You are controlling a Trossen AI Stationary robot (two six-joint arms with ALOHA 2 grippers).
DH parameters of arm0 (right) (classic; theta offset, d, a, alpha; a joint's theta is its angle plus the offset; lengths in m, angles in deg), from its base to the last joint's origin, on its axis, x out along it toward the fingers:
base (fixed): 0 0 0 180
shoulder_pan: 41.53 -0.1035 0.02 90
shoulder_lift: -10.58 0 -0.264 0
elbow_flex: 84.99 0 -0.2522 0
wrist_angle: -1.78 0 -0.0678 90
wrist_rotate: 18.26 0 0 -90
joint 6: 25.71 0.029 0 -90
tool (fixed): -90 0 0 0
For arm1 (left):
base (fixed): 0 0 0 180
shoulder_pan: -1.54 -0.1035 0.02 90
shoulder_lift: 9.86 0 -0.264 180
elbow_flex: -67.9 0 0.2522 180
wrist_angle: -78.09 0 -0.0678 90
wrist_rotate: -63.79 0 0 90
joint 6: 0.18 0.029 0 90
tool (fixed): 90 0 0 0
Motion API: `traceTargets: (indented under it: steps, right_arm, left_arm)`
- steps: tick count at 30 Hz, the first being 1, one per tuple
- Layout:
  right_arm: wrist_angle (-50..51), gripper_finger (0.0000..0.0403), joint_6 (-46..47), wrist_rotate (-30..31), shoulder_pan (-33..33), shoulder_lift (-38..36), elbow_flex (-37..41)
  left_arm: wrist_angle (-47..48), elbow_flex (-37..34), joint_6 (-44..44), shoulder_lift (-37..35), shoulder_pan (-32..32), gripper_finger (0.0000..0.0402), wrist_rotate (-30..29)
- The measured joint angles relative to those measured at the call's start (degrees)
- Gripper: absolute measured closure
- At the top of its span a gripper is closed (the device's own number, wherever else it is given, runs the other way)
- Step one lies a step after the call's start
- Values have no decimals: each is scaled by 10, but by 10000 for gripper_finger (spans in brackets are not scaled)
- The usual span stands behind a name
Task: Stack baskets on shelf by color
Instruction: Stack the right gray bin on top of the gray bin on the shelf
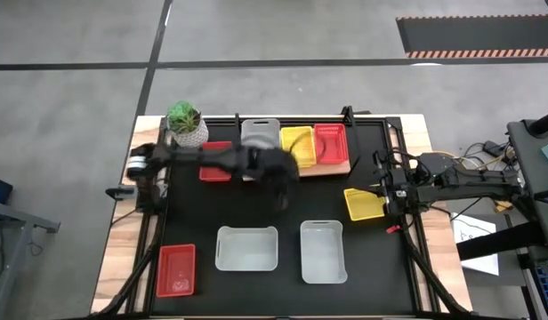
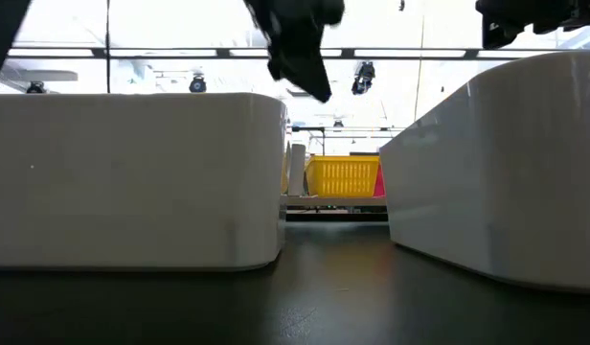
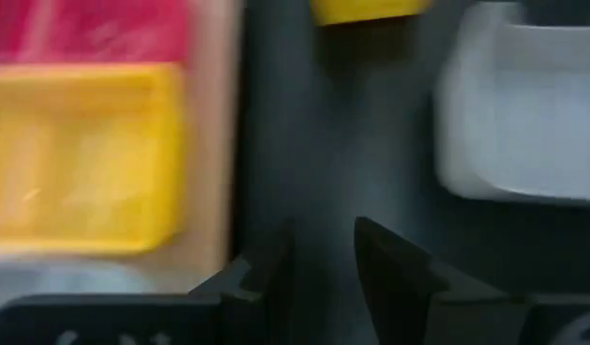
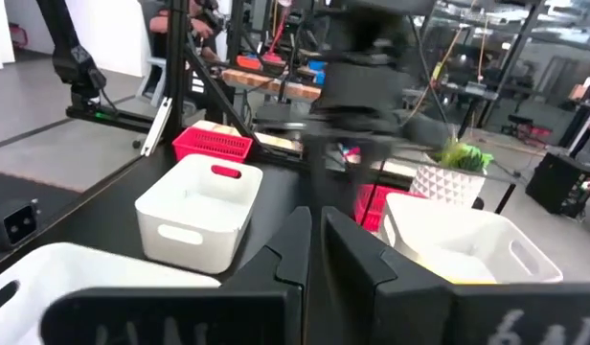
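Observation:
The shelf [image 1: 338, 168] lies at the back of the mat with a white basket [image 1: 261, 133], a yellow basket [image 1: 297, 147] and a red basket [image 1: 330, 144] side by side on it. Another red basket [image 1: 215, 166] sits at its left end. Two white baskets [image 1: 247, 247] [image 1: 323, 251] and a red one [image 1: 176, 269] stand on the front of the mat. My left gripper [image 1: 281, 191] hovers just in front of the shelf, open and empty [image 3: 324, 251]. My right gripper [image 1: 385, 194] is beside a yellow basket [image 1: 365, 204], its fingers together [image 4: 316, 230].
A potted plant [image 1: 186, 124] stands at the table's back-left corner. In the low view the two white baskets [image 2: 132, 182] [image 2: 506, 172] fill the foreground, with the yellow basket [image 2: 343, 177] showing between them. Cables and a stand lie right of the table.

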Motion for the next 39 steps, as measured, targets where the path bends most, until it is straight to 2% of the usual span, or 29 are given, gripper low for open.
traceTargets:
  steps: [7, 11, 13, 19, 22, 26, 31, 35, 39]
  right_arm:
    - [-154, 381, -49, 0, -1, 65, 23]
    - [-312, 381, -87, 0, -1, 110, 23]
    - [-358, 381, -111, 0, -1, 127, 22]
    - [-373, 381, -101, 7, -1, 161, 6]
    - [-369, 381, -91, 66, -1, 194, -12]
    - [-302, 381, -141, 118, 9, 258, -66]
    - [-173, 381, -159, 120, 32, 316, -160]
    - [-47, 381, -92, 120, 33, 352, -236]
    - [129, 381, 47, 93, 27, 386, -327]
  left_arm:
    - [-231, -225, 78, -144, 132, 306, 2]
    - [-366, -338, 95, -238, 172, 306, -26]
    - [-443, -395, 116, -290, 183, 306, -30]
    - [-650, -589, 182, -429, 188, 306, -4]
    - [-732, -670, 198, -480, 187, 306, 0]
    - [-831, -744, 217, -528, 182, 306, 0]
    - [-849, -789, 240, -565, 167, 306, 0]
    - [-850, -791, 261, -594, 155, 306, 0]
    - [-851, -791, 275, -628, 152, 306, 0]
